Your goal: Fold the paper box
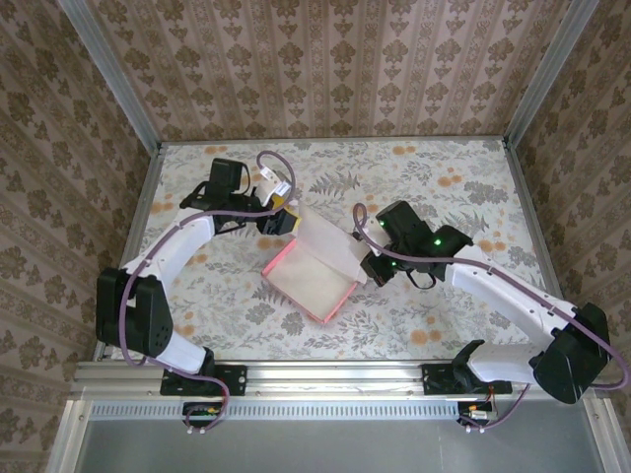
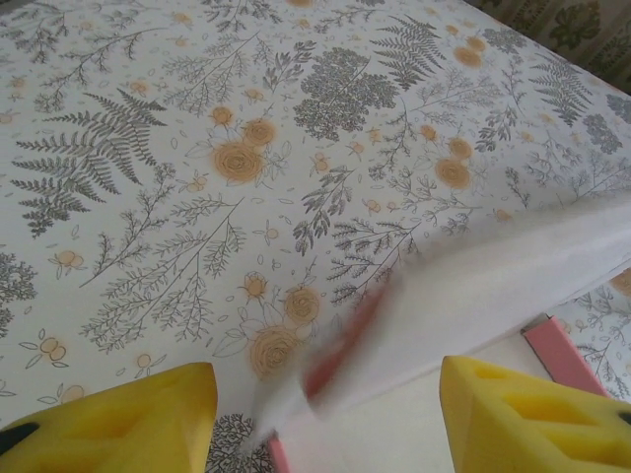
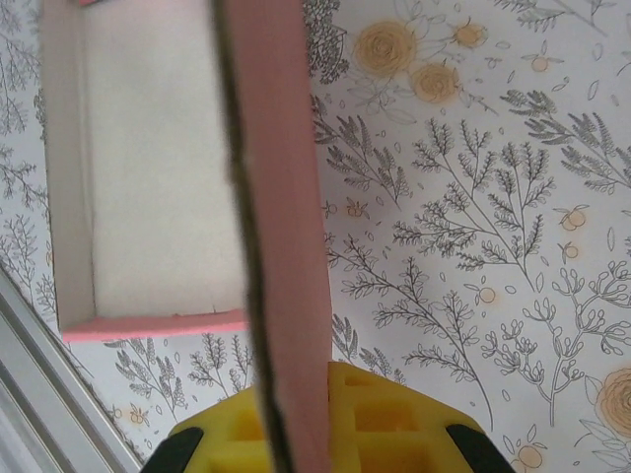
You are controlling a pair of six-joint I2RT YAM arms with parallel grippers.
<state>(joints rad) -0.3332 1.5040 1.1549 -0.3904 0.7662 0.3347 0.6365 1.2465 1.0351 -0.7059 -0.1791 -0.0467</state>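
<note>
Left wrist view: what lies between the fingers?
A pale, blurred flap corner of the pink card paper box, within the open left gripper; left wrist view.

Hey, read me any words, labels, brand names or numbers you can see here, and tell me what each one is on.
No readable text in any view.
Pink card paper box: no print visible.
Floral patterned table cover: pattern, no words.
Small white tag on the left arm's cable: too small to read.
</note>
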